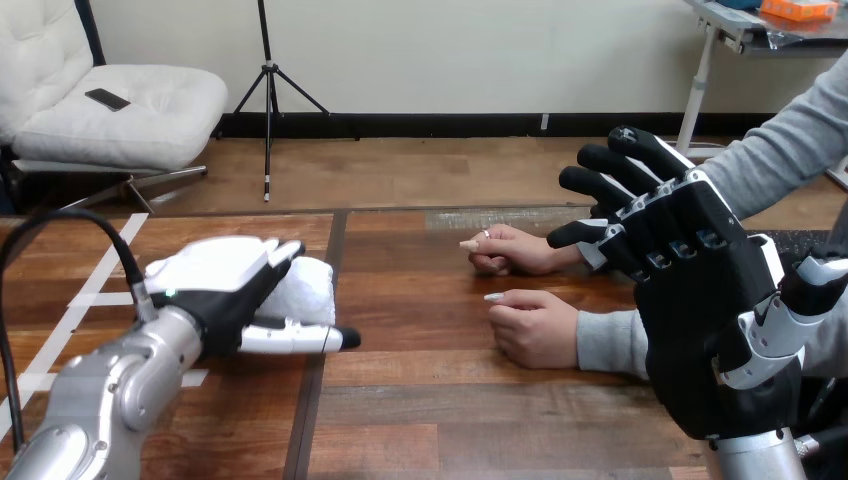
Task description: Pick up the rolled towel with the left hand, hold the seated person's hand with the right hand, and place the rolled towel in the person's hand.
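Observation:
The rolled white towel [305,288] lies on the wooden table [440,400] at the left. My left hand [215,270] rests over its near-left side, fingers fairly straight across its top and the thumb stretched out along its front; the hand is open. My right hand [700,300] is raised at the right, open with its fingers spread, close to the camera and in front of the person's grey sleeves. The person's two hands rest on the table as loose fists, the farther hand [515,250] and the nearer hand [535,325], just left of my right hand.
White tape lines [85,300] mark the table's left part. A dark seam [322,400] runs down the table beside the towel. Bare wood lies between the towel and the person's hands.

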`<action>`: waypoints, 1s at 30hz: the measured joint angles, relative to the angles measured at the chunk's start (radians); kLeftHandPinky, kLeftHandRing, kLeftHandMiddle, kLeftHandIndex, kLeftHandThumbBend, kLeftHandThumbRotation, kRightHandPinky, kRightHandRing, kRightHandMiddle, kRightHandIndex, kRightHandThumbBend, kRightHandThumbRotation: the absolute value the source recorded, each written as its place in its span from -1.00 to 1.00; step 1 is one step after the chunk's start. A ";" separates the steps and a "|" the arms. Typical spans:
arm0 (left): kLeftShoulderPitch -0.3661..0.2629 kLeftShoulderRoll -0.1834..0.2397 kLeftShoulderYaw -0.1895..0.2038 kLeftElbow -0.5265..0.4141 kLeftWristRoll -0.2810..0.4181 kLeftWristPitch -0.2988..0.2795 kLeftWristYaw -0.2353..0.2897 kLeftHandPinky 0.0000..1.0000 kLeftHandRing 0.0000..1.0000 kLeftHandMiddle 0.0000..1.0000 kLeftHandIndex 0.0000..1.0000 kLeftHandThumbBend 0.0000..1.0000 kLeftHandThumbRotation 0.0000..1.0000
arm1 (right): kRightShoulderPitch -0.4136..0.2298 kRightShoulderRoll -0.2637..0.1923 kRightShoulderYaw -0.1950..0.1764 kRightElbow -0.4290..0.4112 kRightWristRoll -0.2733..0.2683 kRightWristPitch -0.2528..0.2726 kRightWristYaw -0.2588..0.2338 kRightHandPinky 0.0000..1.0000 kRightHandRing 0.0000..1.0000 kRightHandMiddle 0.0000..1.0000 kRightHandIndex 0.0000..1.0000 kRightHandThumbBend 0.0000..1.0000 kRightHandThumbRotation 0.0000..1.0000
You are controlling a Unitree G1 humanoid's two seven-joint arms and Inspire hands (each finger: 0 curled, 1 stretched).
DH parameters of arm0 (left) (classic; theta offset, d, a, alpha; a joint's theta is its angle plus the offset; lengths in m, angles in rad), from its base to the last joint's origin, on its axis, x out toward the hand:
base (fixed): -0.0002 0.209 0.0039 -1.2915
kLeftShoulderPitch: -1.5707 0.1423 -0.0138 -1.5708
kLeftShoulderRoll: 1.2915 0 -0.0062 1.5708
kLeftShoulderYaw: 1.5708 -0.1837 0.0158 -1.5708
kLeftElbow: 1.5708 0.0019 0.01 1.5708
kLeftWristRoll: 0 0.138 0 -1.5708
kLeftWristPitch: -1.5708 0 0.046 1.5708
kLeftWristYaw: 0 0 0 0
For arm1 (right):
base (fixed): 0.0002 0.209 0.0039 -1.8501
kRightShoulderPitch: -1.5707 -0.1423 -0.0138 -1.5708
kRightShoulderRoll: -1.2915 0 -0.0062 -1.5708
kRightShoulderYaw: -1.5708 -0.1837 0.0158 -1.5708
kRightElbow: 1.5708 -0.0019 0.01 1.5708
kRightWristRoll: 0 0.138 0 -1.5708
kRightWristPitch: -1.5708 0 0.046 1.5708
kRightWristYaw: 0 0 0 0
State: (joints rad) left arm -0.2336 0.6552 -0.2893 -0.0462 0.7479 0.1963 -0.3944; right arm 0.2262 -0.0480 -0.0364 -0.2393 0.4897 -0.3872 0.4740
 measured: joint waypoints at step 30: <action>0.000 0.008 0.114 -0.247 0.046 0.053 -0.037 0.80 0.98 1.00 0.95 0.71 0.71 | 0.002 0.000 0.001 0.000 -0.017 0.000 0.000 0.13 0.55 0.56 0.55 0.85 1.00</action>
State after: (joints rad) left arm -0.2337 0.6629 -0.1756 -0.2928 0.7940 0.2491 -0.4317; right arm 0.2279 -0.0477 -0.0357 -0.2393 0.4724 -0.3872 0.4739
